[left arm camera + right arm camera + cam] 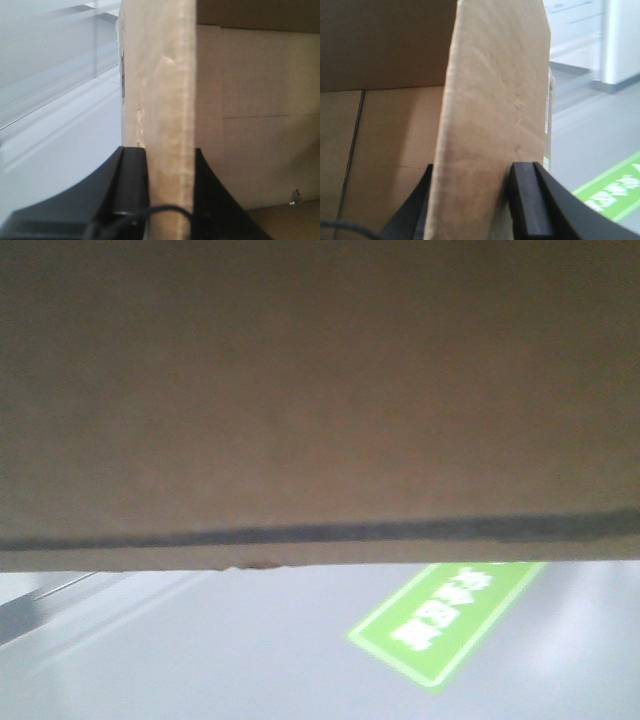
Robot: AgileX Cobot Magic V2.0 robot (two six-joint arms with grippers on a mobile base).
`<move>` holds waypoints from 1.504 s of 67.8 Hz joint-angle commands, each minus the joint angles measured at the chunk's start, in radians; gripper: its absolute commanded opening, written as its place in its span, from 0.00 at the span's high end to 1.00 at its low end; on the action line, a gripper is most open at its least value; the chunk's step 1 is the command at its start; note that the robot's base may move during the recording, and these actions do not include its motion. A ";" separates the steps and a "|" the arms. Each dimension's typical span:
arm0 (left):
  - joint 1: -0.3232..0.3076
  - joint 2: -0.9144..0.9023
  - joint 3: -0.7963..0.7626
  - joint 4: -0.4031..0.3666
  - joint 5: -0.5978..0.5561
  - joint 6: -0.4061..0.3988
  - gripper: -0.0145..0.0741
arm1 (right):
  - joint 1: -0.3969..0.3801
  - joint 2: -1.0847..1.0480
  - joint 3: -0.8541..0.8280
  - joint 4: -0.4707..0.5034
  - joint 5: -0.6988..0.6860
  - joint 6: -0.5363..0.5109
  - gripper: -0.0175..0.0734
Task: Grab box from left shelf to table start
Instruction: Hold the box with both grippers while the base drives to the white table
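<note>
While my left fingers and my right fingers each clamped a wall of the box, low in frame, its visible inside showed bare cardboard.

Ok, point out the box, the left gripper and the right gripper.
box [320,390]: front view, brown cardboard face
left gripper [169,167]: left wrist view, midway between its fingertips
right gripper [473,175]: right wrist view, midway between its fingertips

a green floor marking carries white characters, too blurred to read. a thin label strip on the box edge is equally illegible.
</note>
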 commanded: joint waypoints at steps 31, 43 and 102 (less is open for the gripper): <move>-0.020 0.010 -0.039 -0.110 -0.196 -0.023 0.95 | -0.003 0.024 -0.027 0.007 -0.167 0.012 0.74; -0.020 0.010 -0.039 -0.110 -0.196 -0.023 0.95 | -0.003 0.024 -0.027 0.007 -0.167 0.012 0.74; -0.020 0.010 -0.039 -0.110 -0.196 -0.023 0.95 | -0.003 0.024 -0.027 0.007 -0.167 0.012 0.74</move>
